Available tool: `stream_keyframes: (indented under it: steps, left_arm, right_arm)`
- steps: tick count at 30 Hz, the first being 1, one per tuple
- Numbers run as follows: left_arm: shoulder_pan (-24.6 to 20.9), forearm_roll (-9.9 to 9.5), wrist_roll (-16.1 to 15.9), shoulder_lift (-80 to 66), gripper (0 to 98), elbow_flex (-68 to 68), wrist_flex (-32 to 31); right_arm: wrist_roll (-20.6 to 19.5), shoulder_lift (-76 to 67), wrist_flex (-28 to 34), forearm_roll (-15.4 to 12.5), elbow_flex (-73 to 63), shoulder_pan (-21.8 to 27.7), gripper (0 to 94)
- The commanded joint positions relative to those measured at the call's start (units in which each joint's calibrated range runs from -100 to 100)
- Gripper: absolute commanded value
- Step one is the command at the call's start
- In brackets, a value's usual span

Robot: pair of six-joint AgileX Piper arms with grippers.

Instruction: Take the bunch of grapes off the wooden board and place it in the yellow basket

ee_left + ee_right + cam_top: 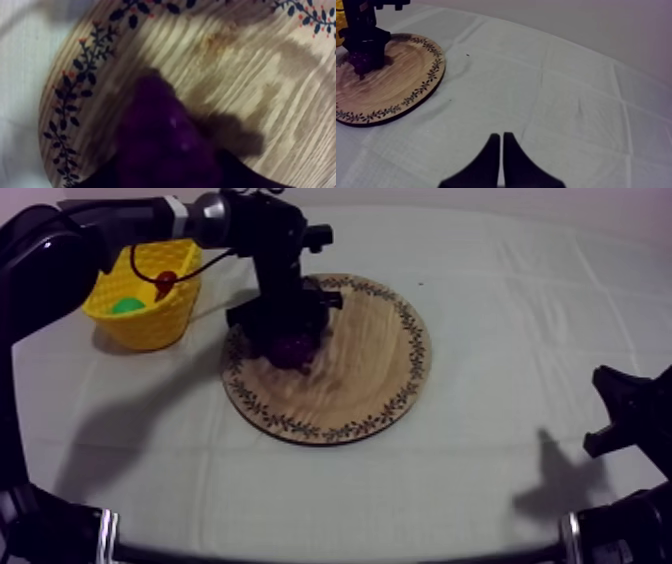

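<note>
The purple bunch of grapes [292, 348] is at the left part of the round wooden board [370, 358]. My left gripper [285, 323] comes down from the upper left and is closing on it. In the left wrist view the grapes [165, 140] loom close on the board [250, 75] and throw a shadow on the wood. The right wrist view shows the grapes [362, 59] under that gripper [363, 46], on the board [401, 75]. The yellow basket [150, 320] stands left of the board. My right gripper [502, 136] is shut on nothing, low at the right [618, 410].
Inside the basket lie a green fruit [127, 305] and a small red fruit [166, 280]. Bare grey-white cloth [520, 308] spreads to the right of the board and along the front. My left arm reaches over the basket's far side.
</note>
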Motion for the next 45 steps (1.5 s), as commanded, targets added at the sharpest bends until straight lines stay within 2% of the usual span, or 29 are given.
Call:
stream_keyframes:
  steps: [1, 5, 13, 18, 24, 27, 32, 35, 41, 45]
  left_arm:
    - [0.0, -0.49, -0.18, -0.44, 51.2, 0.39, -0.34]
    - [-0.24, -1.25, -0.75, -2.59, 42.8, 1.78, -0.81]
    - [-0.75, -3.06, -3.06, -14.88, 39.1, 8.87, -1.9]
    - [-1.21, -3.0, -4.72, -26.31, 38.6, 15.65, -0.07]
    - [-2.79, -2.17, -5.32, -39.18, 38.3, 30.21, 1.08]
    - [-4.1, -2.62, -6.29, -44.18, 38.3, 35.16, 1.18]
    - [-7.38, -5.24, -8.08, -49.65, 38.3, 36.5, 0.78]
    - [-9.85, -7.27, -9.5, -51.28, 38.3, 36.19, -1.64]
    - [-15.31, -11.13, -12.05, -51.33, 37.5, 34.04, -12.19]
    - [-18.07, -13.98, -12.61, -49.31, 37.2, 32.39, -20.5]
  right_arm:
    - [-0.01, -0.01, 0.0, 0.01, -0.03, 0.02, 0.4]
    - [0.0, -0.01, 0.0, 0.01, -0.03, 0.02, 0.4]
    - [0.0, -0.01, 0.0, 0.01, -0.03, 0.02, 0.4]
    - [0.0, -0.01, 0.0, 0.01, -0.03, 0.02, 0.4]
    - [-0.03, -0.01, 0.0, 0.01, -0.03, 0.02, 0.4]
    - [-0.04, -0.01, 0.0, 0.01, -0.03, 0.02, 0.4]
    - [-0.04, -0.01, 0.0, 0.01, -0.03, 0.02, 0.4]
    - [-0.05, -0.01, 0.0, 0.01, -0.03, 0.02, 0.4]
    - [-0.05, -0.01, 0.0, 0.01, -0.03, 0.02, 0.4]
    - [-0.05, -0.01, 0.0, 0.01, -0.03, 0.02, 0.4]
